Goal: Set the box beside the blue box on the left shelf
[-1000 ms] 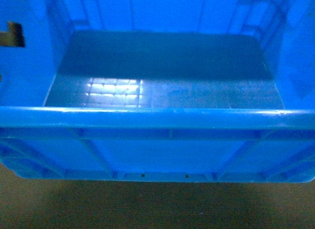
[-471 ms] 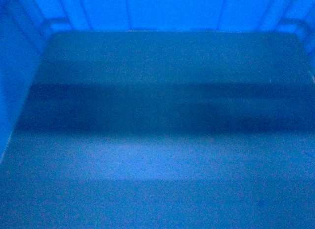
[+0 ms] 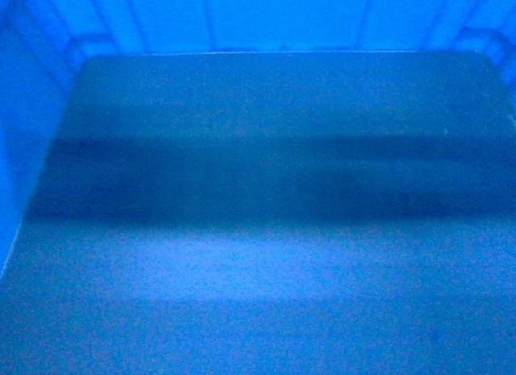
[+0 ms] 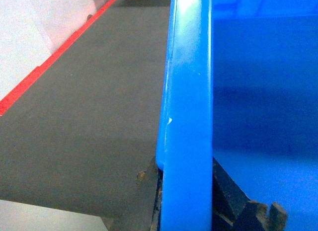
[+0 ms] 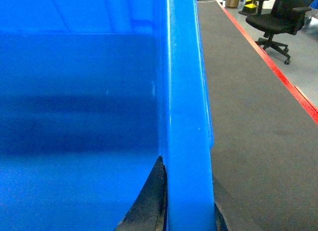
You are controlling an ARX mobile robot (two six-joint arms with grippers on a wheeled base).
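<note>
The box, a bright blue crate, fills the head view; only its dark floor and ribbed far wall show there. My left gripper is shut on the box's left rim, one dark finger outside the wall and one inside. My right gripper is shut on the right rim, with a finger inside and the other outside. The box looks empty. The other blue box and the left shelf are out of view.
A dark grey mat with a red edge stripe lies below the box on the left, and the same mat runs along the right. A black office chair stands beyond the red stripe at far right.
One second ago the head view showed the box's near wall, rim and the floor below; now the box sits closer to the camera, with only its inside in view. Little differs since half a second ago.
</note>
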